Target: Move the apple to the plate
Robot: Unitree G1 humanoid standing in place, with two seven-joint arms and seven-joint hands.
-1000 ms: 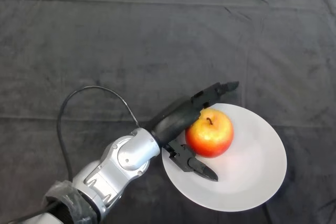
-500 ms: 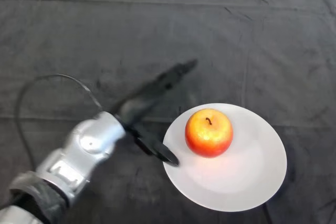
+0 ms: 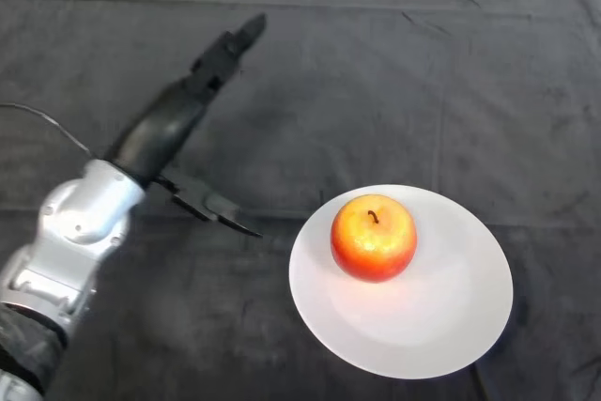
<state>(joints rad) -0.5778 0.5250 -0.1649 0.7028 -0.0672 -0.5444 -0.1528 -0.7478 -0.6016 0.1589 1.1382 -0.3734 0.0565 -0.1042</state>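
Note:
A red and yellow apple (image 3: pixel 374 237) stands upright, stem up, on the left part of a white plate (image 3: pixel 451 307) at the lower right of the table. My left hand (image 3: pixel 169 129) is well to the left of the plate, above the dark cloth. It is open, with the fingers stretched toward the upper right and the thumb pointing down to the right. Nothing is in it, and it touches neither the apple nor the plate.
A dark wrinkled cloth (image 3: pixel 394 82) covers the whole table. My silver-grey forearm (image 3: pixel 66 241) comes in from the lower left corner.
The hand has let go of the apple and drawn back up and to the left, away from the plate. The apple stays where it was on the plate.

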